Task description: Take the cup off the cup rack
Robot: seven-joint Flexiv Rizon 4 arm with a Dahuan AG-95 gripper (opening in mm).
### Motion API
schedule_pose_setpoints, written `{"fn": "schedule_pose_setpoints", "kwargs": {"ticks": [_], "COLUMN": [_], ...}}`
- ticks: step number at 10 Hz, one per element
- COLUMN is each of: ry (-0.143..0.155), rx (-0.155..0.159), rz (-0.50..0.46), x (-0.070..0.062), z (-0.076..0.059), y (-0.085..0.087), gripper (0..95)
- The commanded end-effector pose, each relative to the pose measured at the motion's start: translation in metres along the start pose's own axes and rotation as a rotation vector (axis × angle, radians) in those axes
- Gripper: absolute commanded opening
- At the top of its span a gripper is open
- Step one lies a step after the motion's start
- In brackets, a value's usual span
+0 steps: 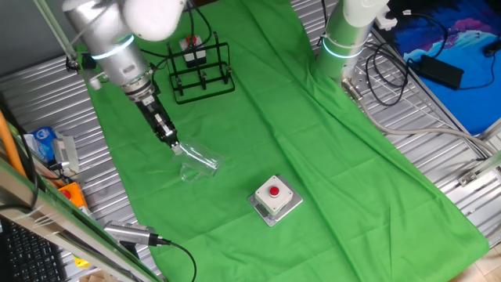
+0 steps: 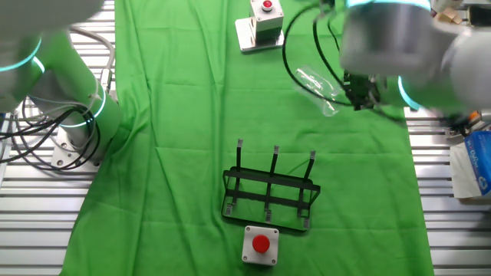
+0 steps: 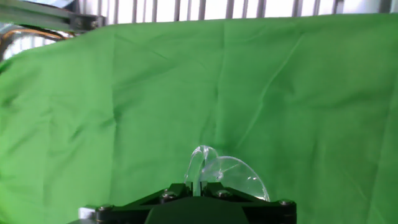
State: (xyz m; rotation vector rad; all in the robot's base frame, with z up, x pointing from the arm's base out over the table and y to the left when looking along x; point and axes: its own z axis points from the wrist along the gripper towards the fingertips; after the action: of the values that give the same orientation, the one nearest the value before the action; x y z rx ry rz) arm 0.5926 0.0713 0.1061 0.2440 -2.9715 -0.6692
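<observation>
The cup [image 1: 197, 159] is a clear glass mug, held tilted just above the green cloth, well away from the cup rack [image 1: 202, 69]. My gripper [image 1: 171, 139] is shut on the cup's rim. In the other fixed view the cup [image 2: 316, 84] is at the upper right, with the gripper [image 2: 354, 95] beside it and the empty black wire rack [image 2: 270, 192] near the bottom centre. In the hand view the cup [image 3: 222, 172] juts out just past my fingertips [image 3: 200, 185].
A grey box with a red button [image 1: 275, 197] sits on the green cloth [image 1: 329, 149] near the cup. A second such box [image 2: 260, 246] lies next to the rack. Another arm's base [image 1: 348, 39] stands at the back. Metal slats border the cloth.
</observation>
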Motion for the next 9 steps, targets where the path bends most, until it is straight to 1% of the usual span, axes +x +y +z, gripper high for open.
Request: {"fn": "schedule_pose_setpoints", "kwargs": {"ticks": [1,2,3,4,5,6,7,8,9], "ry": [0.003,0.004,0.004,-0.003,-0.025,-0.045,-0.061,-0.076,-0.085], "rx": [0.135,0.139,0.146,0.177,0.207,0.202,0.216,0.242,0.248], "rz": [-0.012,-0.008,-0.008,-0.01,-0.019,-0.014,-0.012,-0.013,-0.01], "x": [0.006,0.01,0.012,0.017,0.02,0.022,0.023,0.023,0.023], "z": [-0.016,-0.025,-0.031,-0.041,-0.048,-0.052,-0.054,-0.054,-0.054], "y": [-0.003,-0.005,-0.005,-0.006,-0.009,-0.011,-0.012,-0.013,-0.014], "gripper": [0.0,0.0,0.0,0.0,0.0,0.0,0.0,0.0,0.0]}}
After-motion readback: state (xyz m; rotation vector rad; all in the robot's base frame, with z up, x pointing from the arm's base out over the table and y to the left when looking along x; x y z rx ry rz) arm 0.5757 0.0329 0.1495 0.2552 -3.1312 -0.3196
